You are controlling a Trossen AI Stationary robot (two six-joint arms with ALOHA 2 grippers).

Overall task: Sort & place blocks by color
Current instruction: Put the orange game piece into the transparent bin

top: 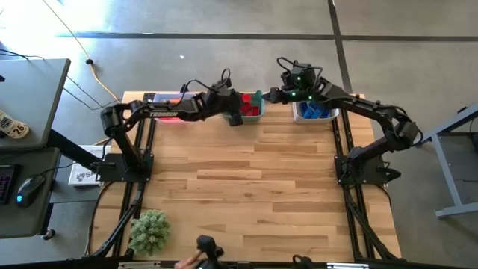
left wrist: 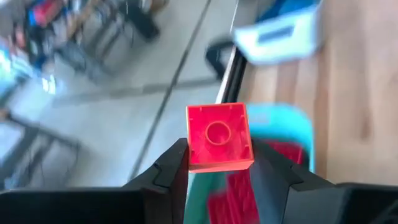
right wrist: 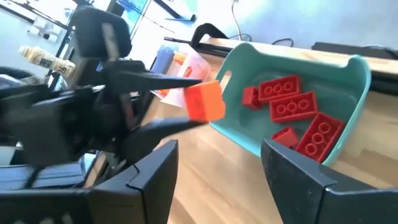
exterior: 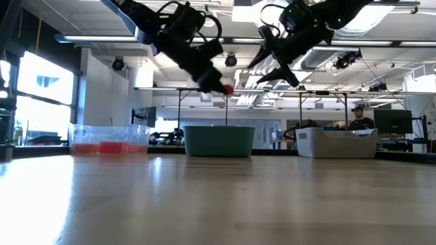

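A small orange block (left wrist: 219, 138) is in my left gripper (left wrist: 217, 163), which is shut on it above the teal bin (top: 256, 99) at the table's far edge. Several red blocks (right wrist: 292, 112) lie on that bin's floor. In the low view the orange block (exterior: 227, 88) shows at my left gripper's (exterior: 216, 83) free end, well above the bin (exterior: 219, 141). My right gripper (right wrist: 219, 155) hovers open and empty just right of the teal bin (right wrist: 298, 74), facing my left gripper; in the high view my right gripper (top: 273, 95) is between the teal and white bins. My left gripper pinches the orange block by two opposite side walls (left wrist: 189, 148) between its two fingers, only at their free ends (exterior: 222, 86). The fingers come from the table's left, slanting down. The block is lifted clear over the teal bin, its hollow underside (left wrist: 217, 132) facing the wrist camera.
A clear bin (exterior: 109, 139) with orange blocks stands at the far left, a white bin (top: 314, 112) with blue blocks at the far right. A fuzzy green plant (top: 149, 230) sits near the front left corner. A person (exterior: 357, 116) is in the room behind.
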